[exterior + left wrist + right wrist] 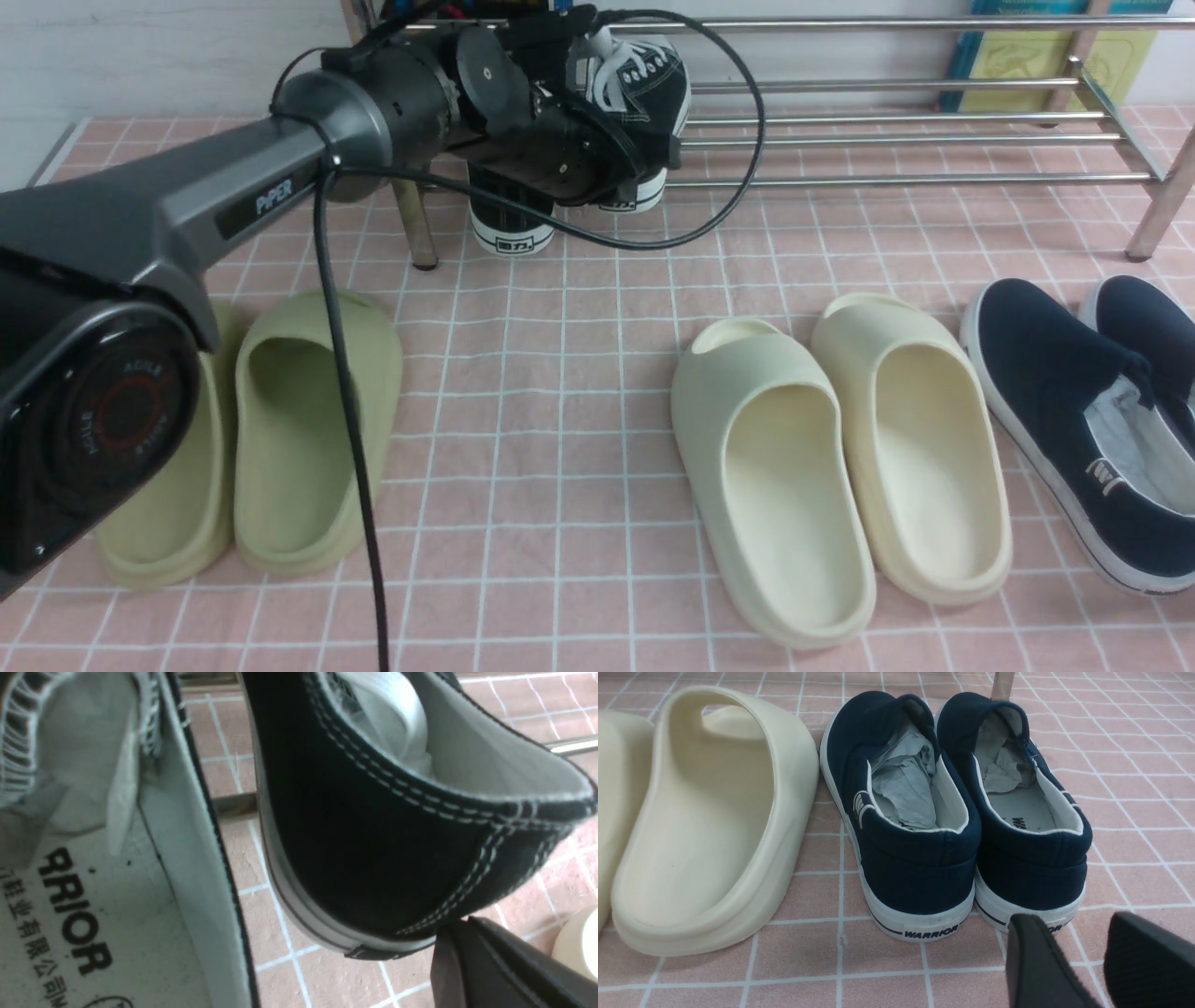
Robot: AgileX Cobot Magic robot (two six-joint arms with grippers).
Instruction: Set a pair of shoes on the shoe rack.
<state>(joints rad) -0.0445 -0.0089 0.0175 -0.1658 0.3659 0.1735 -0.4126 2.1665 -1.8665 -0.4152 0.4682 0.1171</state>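
Both black canvas sneakers of the pair of shoes lie on the left end of the chrome shoe rack (915, 140). One sneaker (644, 84) is tilted up on the bars, and the other's white heel (509, 233) pokes out over the front bar. My left gripper (460, 928) is shut, with its tip against the heel seam of the black sneaker (373, 858). Nothing shows between its fingers. The other sneaker's grey insole (70, 905) lies beside it. My right gripper (1076, 921) stands open and empty near the heels of the navy slip-ons (915, 858).
Green foam slippers (299, 420) lie on the pink checked mat at the left, under my left arm. Cream slippers (840, 448) sit in the middle and navy slip-ons (1074, 420) at the right. The rack's bars run bare to the right of the sneakers.
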